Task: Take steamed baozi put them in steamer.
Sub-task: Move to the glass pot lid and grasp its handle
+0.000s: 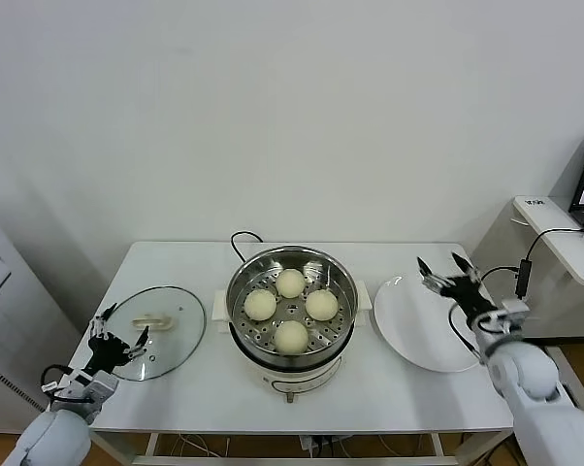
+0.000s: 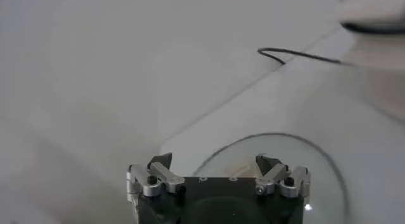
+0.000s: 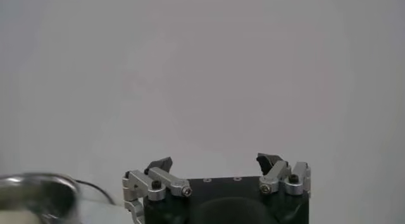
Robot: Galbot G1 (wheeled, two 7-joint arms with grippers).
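Counting four steamed baozi (image 1: 290,308) sitting inside the steamer (image 1: 339,275), all on its perforated tray in a diamond: one toward the table's far edge, one toward the near edge, one on each side. None are touching each other as far as the head view is showing.

One steamer is standing mid-table (image 1: 176,264), close to the near edge, its black cord (image 1: 242,239) looping off toward the far edge.

One white plate (image 1: 408,325) is lying just beside the steamer on the robot's right side, nothing sitting on it.

One glass lid (image 1: 180,335) is lying flat on the robot's left side of the steamer, near the table's left edge, cream handle (image 1: 154,320) facing up.

Two hands are showing, both holding nothing:
- left hand (image 1: 119,331) is hovering at the lid's outer rim, by the table's near-left corner, fingers standing apart. Left wrist view is showing the same gap, with the lid (image 2: 329,181) below the left hand (image 2: 215,161) and the cord (image 2: 297,54) farther off.
- right hand (image 1: 444,266) is hanging over the plate's far side, toward the table's right edge, fingers spread apart. Right wrist view is showing the right hand (image 3: 215,161) against bare wall, with the steamer's rim (image 3: 38,181) just peeking in at one corner.
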